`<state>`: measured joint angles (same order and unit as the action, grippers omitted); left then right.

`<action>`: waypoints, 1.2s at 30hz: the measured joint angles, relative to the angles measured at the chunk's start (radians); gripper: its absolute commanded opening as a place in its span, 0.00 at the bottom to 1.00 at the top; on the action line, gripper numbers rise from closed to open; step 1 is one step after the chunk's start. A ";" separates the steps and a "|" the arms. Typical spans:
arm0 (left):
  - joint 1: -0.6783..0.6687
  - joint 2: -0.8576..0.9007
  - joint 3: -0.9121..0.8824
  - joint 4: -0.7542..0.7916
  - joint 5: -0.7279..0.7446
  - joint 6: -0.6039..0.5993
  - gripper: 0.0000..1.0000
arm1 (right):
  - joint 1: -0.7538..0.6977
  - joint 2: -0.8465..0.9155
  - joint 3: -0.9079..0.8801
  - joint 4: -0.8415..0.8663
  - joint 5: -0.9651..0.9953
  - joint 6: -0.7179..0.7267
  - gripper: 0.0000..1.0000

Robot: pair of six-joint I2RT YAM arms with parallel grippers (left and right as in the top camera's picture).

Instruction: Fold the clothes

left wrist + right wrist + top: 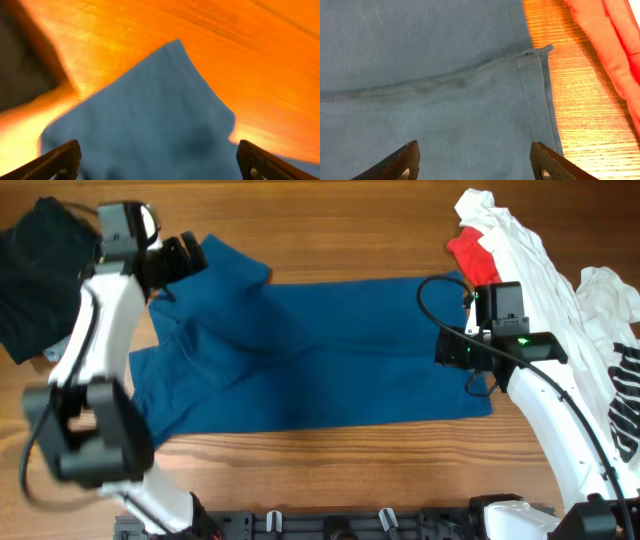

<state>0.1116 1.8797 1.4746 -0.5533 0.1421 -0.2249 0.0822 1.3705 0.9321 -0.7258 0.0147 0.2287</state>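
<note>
Seeing the blue polo shirt (320, 350) spread flat across the middle of the table (330, 220), long axis running left to right. One pointed corner sticks out at its far-left end, and the hem with a side slit is at the right end. Left end effector (188, 256) hovers over that far-left corner, and I read its jaws as wide with nothing between them. Right end effector (442, 348) hangs over the right hem, jaws only part open and empty. Red T-shirt (470, 252) and white T-shirt (545, 280) are bunched together just past the shirt's right end. Dark cloth (35, 270) lies at the table's far-left corner.
</note>
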 measured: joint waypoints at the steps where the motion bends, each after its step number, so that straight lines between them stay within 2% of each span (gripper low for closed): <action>1: 0.000 0.047 0.035 -0.005 0.002 0.007 1.00 | 0.000 0.000 0.000 -0.002 0.000 0.000 0.71; 4: 0.001 0.174 0.129 -0.016 0.013 0.027 1.00 | 0.000 0.000 0.000 -0.004 0.000 0.000 0.72; 8: 0.005 0.268 0.165 0.031 0.014 0.052 1.00 | 0.000 0.000 0.000 -0.005 0.000 0.000 0.72; 24: 0.026 0.389 0.182 0.138 -0.015 0.101 0.98 | 0.000 0.000 0.000 -0.006 0.000 0.001 0.72; 26: 0.026 0.393 0.182 0.140 -0.021 0.103 0.90 | 0.000 0.000 0.000 -0.006 0.000 0.001 0.71; 27: 0.026 0.394 0.183 0.141 -0.022 0.105 0.79 | 0.000 0.000 0.000 -0.006 -0.004 0.001 0.72; 31: 0.026 0.402 0.191 0.123 -0.034 0.113 0.49 | 0.000 0.000 0.000 -0.006 -0.015 0.001 0.72; 34: 0.028 0.404 0.195 0.098 -0.038 0.116 0.34 | 0.000 0.000 0.000 -0.004 -0.015 0.001 0.72; 36: 0.028 0.404 0.198 0.078 -0.039 0.116 0.28 | 0.000 0.000 0.000 0.003 -0.015 0.002 0.72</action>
<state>0.1398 2.2833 1.6726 -0.4751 0.1028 -0.1093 0.0822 1.3705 0.9321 -0.7227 -0.0002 0.2302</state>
